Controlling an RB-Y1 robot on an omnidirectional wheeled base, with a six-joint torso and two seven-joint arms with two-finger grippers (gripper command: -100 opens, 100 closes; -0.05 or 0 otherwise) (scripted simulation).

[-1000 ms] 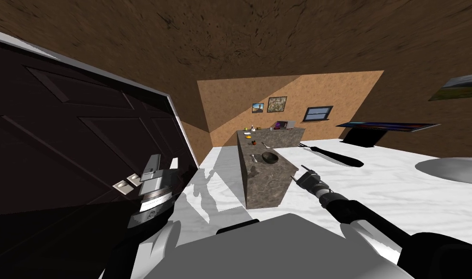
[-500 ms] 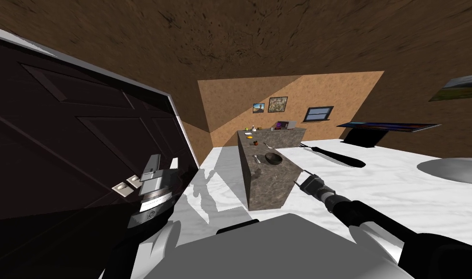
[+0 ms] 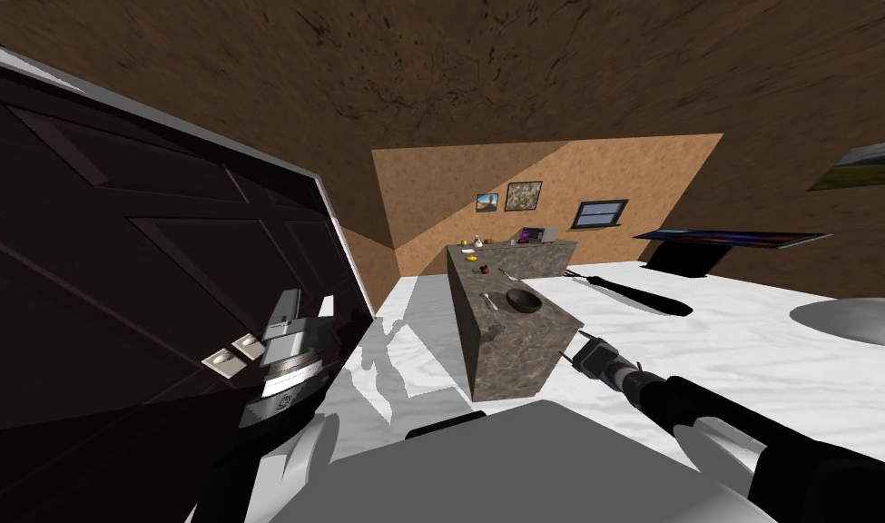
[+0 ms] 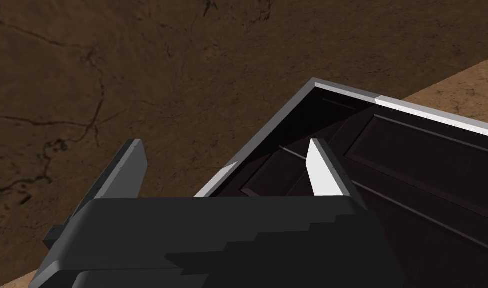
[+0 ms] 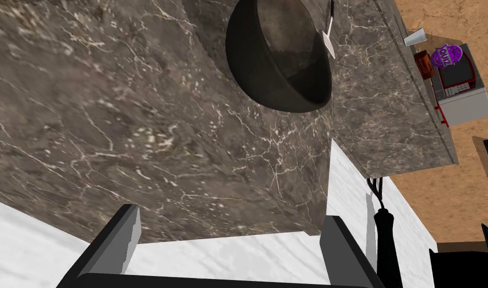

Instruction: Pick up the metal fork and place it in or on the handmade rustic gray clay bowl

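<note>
A dark grey bowl [image 3: 523, 300] stands on the near end of a brown marbled counter [image 3: 513, 345]. The right wrist view shows the same bowl [image 5: 280, 60] from close by. Left of it lies a small silvery utensil [image 3: 490, 300], and a second one [image 3: 508, 273] lies farther along; I cannot tell which is the fork. A light grey utensil tip [image 5: 329, 37] shows at the bowl's far rim. My right gripper [image 3: 575, 346] hangs open off the counter's near right corner, above the level of its top; nothing is between the fingers [image 5: 120, 240]. My left gripper [image 3: 286, 318] is open beside a dark door.
The dark panelled door [image 3: 141, 254] stands close on my left. A long black pronged object [image 3: 622, 291] lies on the white floor right of the counter. Small items and a grey box [image 3: 540, 234] sit at the counter's far end. A pale round surface [image 3: 849, 322] is at the right.
I have moved a little closer to the counter, which looks larger now. My right gripper has dropped lower and to the right, but is still above the level of the counter top.
</note>
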